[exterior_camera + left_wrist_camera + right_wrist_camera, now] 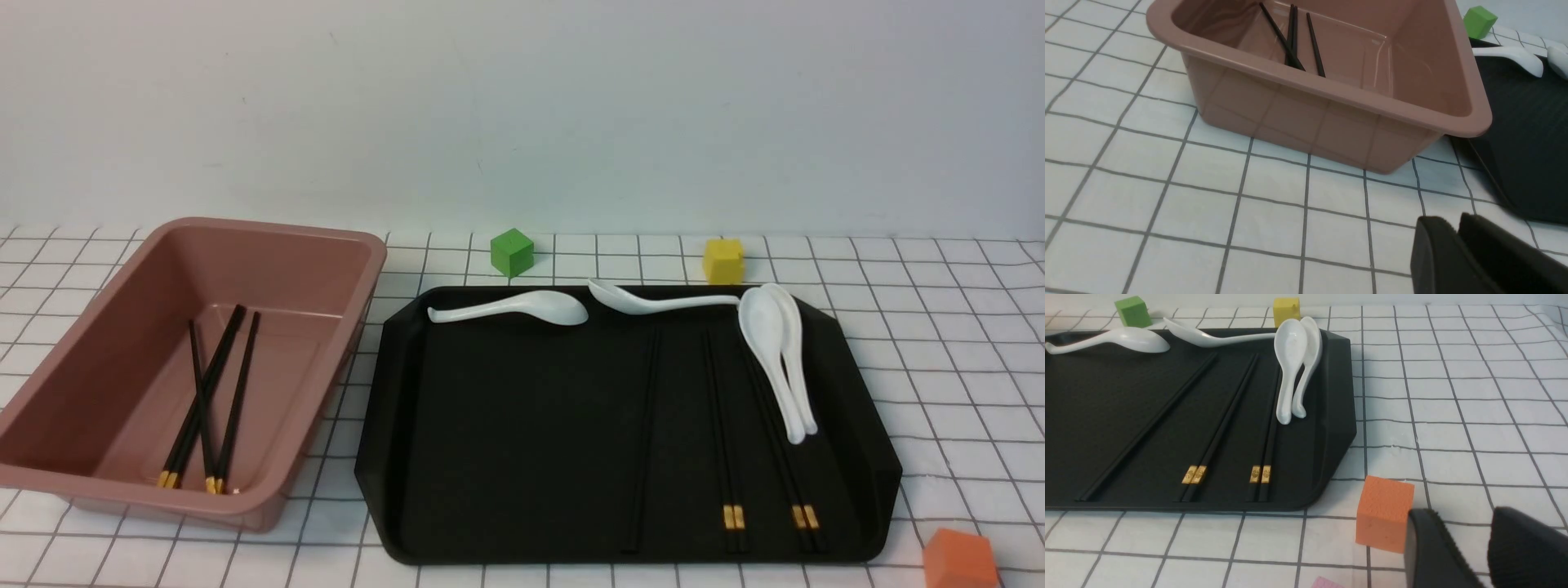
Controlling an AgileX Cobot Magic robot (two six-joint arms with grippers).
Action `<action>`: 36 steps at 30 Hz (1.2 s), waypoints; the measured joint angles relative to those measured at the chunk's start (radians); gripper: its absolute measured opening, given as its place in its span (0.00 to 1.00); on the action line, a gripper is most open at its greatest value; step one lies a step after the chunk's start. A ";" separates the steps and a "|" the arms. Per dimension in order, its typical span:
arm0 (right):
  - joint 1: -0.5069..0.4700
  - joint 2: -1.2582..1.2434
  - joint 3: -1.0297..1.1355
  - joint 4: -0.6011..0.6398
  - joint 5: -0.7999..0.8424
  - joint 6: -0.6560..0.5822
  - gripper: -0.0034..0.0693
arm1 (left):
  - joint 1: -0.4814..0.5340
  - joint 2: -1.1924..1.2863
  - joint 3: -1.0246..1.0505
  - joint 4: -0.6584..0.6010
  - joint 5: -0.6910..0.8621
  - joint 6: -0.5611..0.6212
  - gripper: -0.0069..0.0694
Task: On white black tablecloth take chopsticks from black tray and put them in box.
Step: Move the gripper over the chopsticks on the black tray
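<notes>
The all-black chopsticks (645, 441) lie side by side on the black tray (522, 425), left of two gold-banded pairs (718, 425). They also show in the right wrist view (1147, 426) on the tray (1094, 388). The pink box (269, 237) stands left of the tray on the grid tablecloth (939, 327) and holds gold-banded chopsticks (204, 400). My left gripper (1453, 222) is shut and empty over the cloth, near the box's (1331, 90) front corner. My right gripper (1461, 522) is open and empty, just beside an orange cube (1384, 512). Neither gripper shows in the front view.
Several white spoons (767, 343) lie along the tray's far and right sides. A green cube (512, 251) and a yellow cube (723, 260) stand behind the tray. The orange cube (962, 559) sits off the tray's front right corner. A pink scrap (1327, 583) lies near it.
</notes>
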 joint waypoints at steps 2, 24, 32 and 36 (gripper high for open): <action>0.000 0.000 0.000 -0.001 0.000 0.000 0.38 | 0.000 0.000 0.000 0.000 0.000 0.000 0.21; 0.000 0.047 -0.168 0.644 -0.161 0.155 0.25 | 0.000 0.000 0.000 0.000 0.000 0.000 0.22; 0.000 0.520 -0.645 0.343 0.223 0.010 0.05 | 0.000 0.000 0.000 0.000 0.000 0.000 0.23; 0.000 0.834 -0.745 0.217 0.520 0.078 0.05 | 0.000 0.000 0.000 0.000 0.000 0.000 0.23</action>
